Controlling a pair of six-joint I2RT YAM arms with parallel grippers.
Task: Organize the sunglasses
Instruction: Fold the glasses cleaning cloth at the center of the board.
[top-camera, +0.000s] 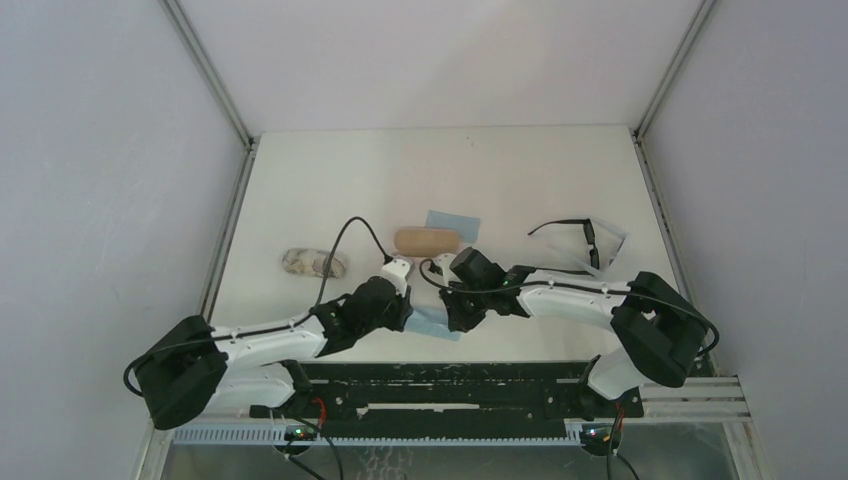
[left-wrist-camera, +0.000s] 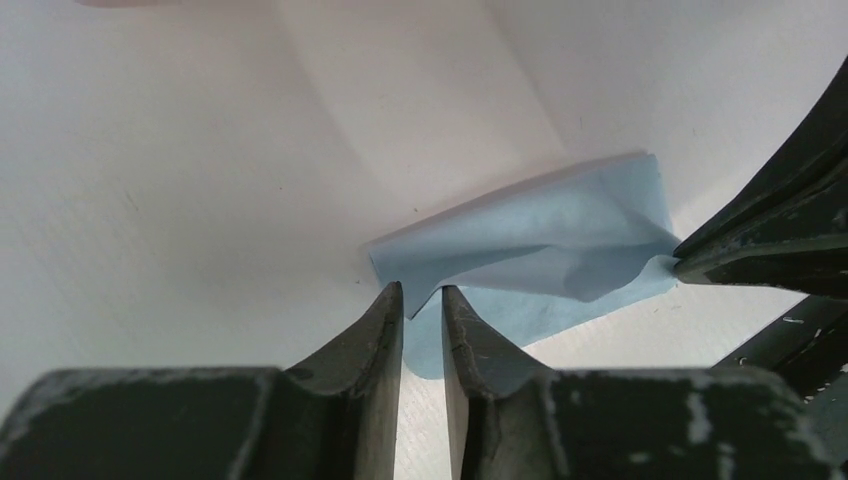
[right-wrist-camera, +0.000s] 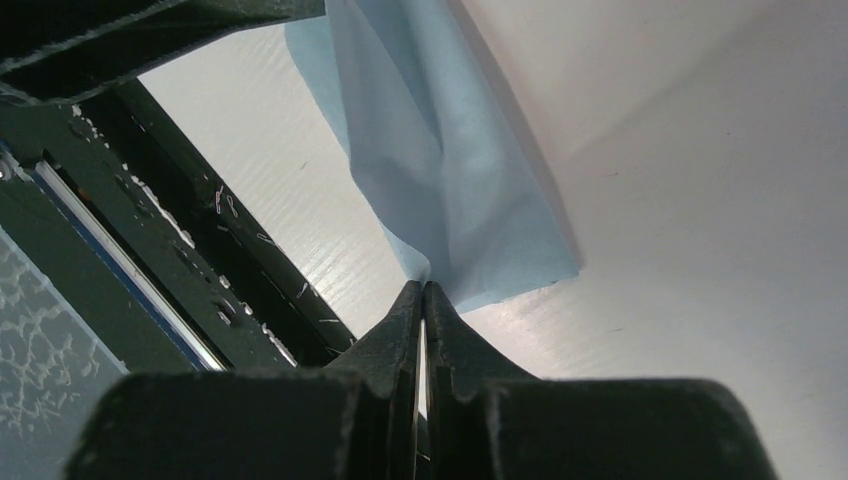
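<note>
- R pincer clamped on thin light-blue cloth; L pincer slightly apart at its edge.
- Risk: L ungripped, so cloth sags onto counter, fold lost.

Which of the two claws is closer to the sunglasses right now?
Right. The right claw pinches the blue cloth near the middle, the sunglasses lying farther back to its right; the left claw sits at the cloth's other side, farther away.
</note>
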